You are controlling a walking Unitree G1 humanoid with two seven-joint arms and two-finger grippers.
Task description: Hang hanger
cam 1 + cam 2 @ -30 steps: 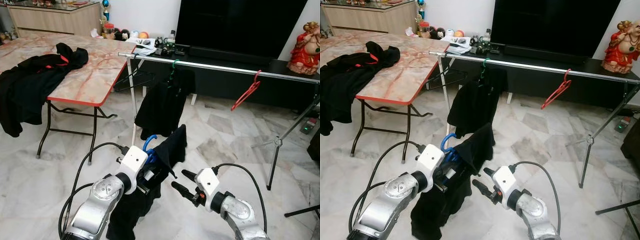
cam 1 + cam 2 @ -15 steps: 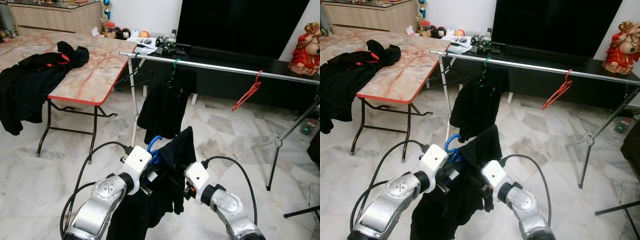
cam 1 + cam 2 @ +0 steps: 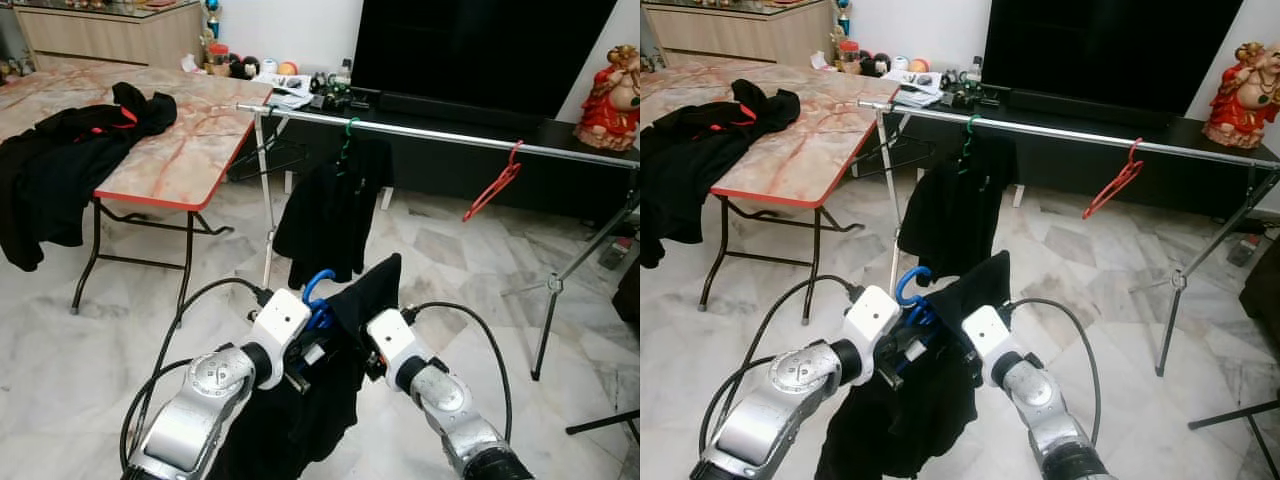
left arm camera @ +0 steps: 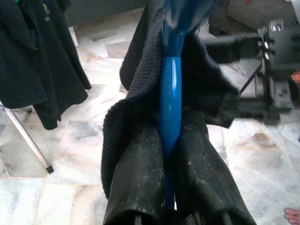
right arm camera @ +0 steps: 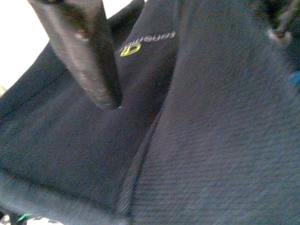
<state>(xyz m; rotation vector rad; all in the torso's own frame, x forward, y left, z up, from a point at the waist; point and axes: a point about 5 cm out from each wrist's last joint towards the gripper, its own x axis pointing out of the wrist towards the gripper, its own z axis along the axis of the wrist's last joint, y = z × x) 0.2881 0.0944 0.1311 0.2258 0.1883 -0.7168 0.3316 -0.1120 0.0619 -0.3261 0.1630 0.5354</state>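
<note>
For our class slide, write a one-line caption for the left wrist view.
Left end effector shut on the blue hanger draped with a black garment, above a marble floor.

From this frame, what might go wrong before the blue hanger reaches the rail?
1. The left gripper pinches only the blue hanger at its narrow neck, so the loaded hanger may twist or slip.
2. The right gripper presses into the black garment, which could be pulled off the hanger.
3. The rail already carries a dark shirt and a red hanger; approaching could snag them.
</note>
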